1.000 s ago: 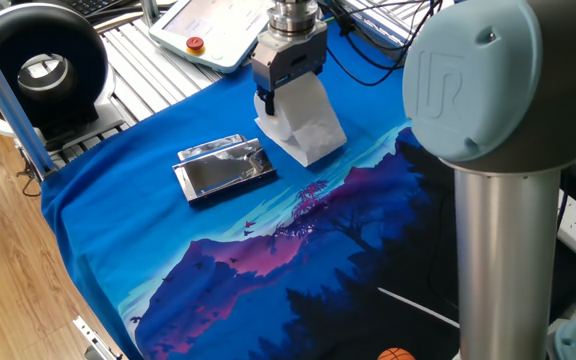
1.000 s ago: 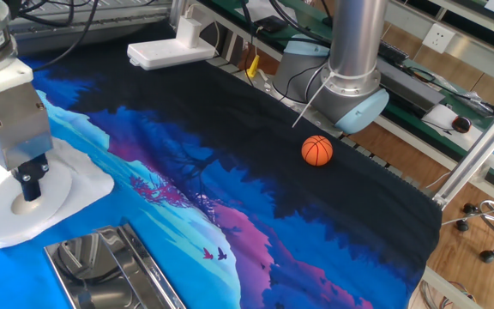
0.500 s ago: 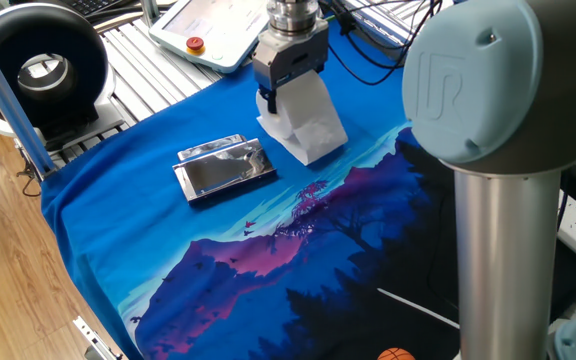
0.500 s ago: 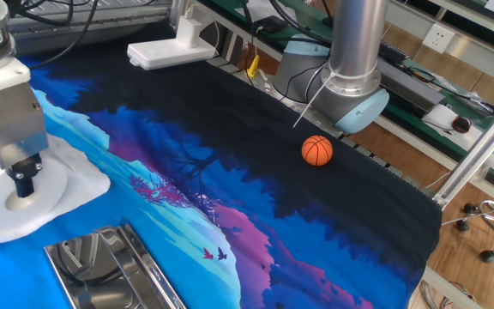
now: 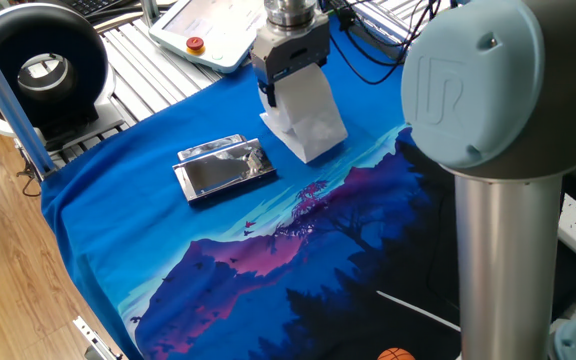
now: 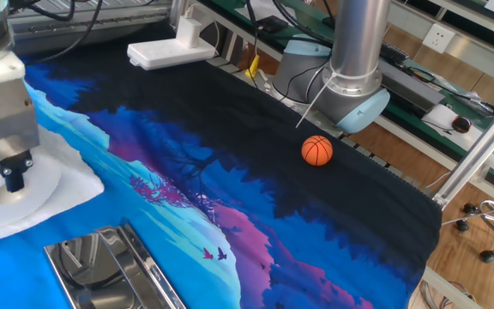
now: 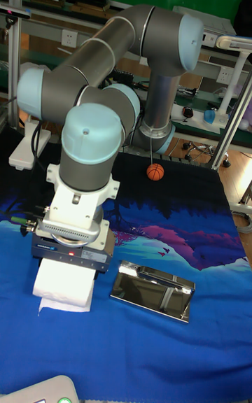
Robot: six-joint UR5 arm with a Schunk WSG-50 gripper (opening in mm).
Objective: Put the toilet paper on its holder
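- The robot's two-finger gripper [image 5: 268, 98] is clamped on the white, soft, embossed toilet paper roll [image 5: 308, 115], one finger [image 6: 13, 178] against each flat end
- The flat, shiny silver metal holder [image 5: 224, 167] lies just beside on the blue printed worktop [image 5: 218, 260]
- A small orange ball [image 6: 316, 150] sits well apart
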